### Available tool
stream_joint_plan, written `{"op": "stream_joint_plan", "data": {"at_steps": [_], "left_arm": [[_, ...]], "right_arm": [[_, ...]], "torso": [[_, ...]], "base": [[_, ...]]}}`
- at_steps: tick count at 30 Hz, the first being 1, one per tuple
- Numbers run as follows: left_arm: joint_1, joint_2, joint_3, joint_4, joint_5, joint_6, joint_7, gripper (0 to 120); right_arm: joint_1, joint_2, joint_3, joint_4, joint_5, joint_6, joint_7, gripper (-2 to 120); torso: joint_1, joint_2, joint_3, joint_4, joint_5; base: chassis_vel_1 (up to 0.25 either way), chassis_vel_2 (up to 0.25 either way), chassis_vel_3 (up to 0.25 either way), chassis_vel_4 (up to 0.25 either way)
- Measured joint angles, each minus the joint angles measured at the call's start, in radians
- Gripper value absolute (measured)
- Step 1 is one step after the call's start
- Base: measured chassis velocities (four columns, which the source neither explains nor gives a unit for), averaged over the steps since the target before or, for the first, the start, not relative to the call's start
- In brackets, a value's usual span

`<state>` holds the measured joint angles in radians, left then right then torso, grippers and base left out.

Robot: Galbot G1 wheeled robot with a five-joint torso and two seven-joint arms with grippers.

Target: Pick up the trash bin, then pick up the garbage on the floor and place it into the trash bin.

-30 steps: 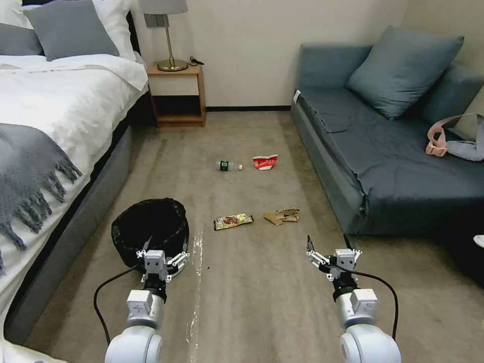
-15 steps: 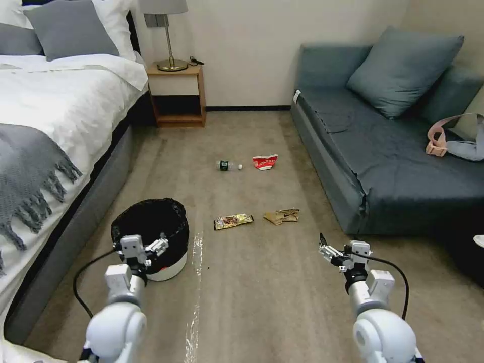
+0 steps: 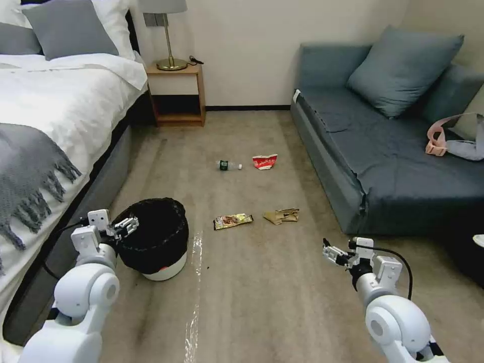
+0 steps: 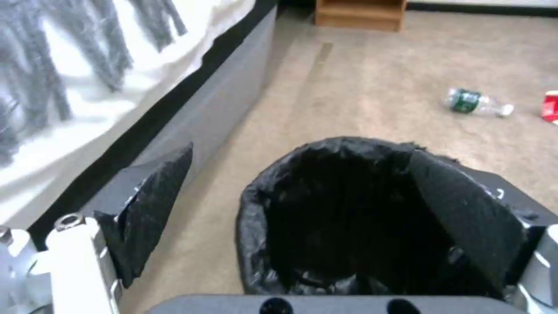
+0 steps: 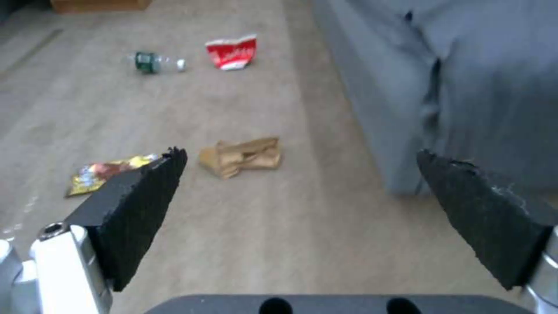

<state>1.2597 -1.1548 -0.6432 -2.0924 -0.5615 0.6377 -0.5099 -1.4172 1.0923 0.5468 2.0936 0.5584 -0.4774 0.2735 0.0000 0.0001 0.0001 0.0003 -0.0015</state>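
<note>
The left gripper (image 3: 127, 225), fingers spread, hovers at the rim of the light, white round bag-lined trash bin (image 3: 154, 241); grip the stiff rim, not slippery plastic. The right gripper (image 3: 337, 253) waits, fingers spread.

Even, soft indoor light; no hard shadows. Faint glare streak on the floor (image 3: 194, 282) in head view. Wrist views soft, blurred toward the bed (image 4: 76, 87) and sofa (image 5: 465, 87). Bin liner (image 4: 348, 209) interior reads solid black.

Bedroom or hotel room, white-sheeted bed (image 3: 45, 101) with pillows, wooden nightstand (image 3: 177, 96) with lamp (image 3: 166, 30), blue-grey sofa (image 3: 393, 151), beige carpet (image 3: 252, 282)
</note>
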Motion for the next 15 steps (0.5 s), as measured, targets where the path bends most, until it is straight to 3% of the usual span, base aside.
{"op": "stream_joint_plan", "data": {"at_steps": [2, 3, 6, 8, 15], "left_arm": [[-0.002, 0.001, -0.001, -0.002, -0.003, 0.008, -0.007, 100], [-0.007, 0.003, -0.003, -0.003, -0.006, 0.021, -0.017, 100], [-0.023, 0.007, -0.005, 0.004, -0.013, 0.046, -0.046, 100], [-0.050, 0.017, -0.005, 0.024, -0.050, 0.079, -0.081, 100], [-0.094, 0.067, 0.017, 0.085, -0.176, 0.104, -0.156, 100]], "right_arm": [[0.000, -0.006, 0.004, -0.005, -0.002, 0.005, -0.007, 100], [-0.001, -0.009, 0.008, -0.010, -0.003, 0.010, -0.013, 100], [-0.004, -0.010, 0.015, -0.018, -0.005, 0.020, -0.019, 100], [-0.008, -0.009, 0.018, -0.025, -0.008, 0.030, -0.023, 100], [-0.015, -0.009, 0.026, -0.042, -0.017, 0.051, -0.033, 100]], "torso": [[0.000, 0.000, 0.000, -0.0002, 0.0003], [0.000, 0.000, 0.000, -0.0002, 0.0024], [0.000, 0.000, 0.000, -0.0004, 0.0011], [0.000, 0.000, 0.000, -0.0004, 0.0019], [0.000, 0.000, 0.000, -0.0004, 0.0017]], "base": [[0.000, 0.000, 0.000, 0.000], [0.000, 0.000, 0.000, 0.000], [0.000, 0.000, 0.000, 0.000], [0.000, 0.000, 0.000, 0.000], [0.000, 0.000, 0.000, 0.000]]}}
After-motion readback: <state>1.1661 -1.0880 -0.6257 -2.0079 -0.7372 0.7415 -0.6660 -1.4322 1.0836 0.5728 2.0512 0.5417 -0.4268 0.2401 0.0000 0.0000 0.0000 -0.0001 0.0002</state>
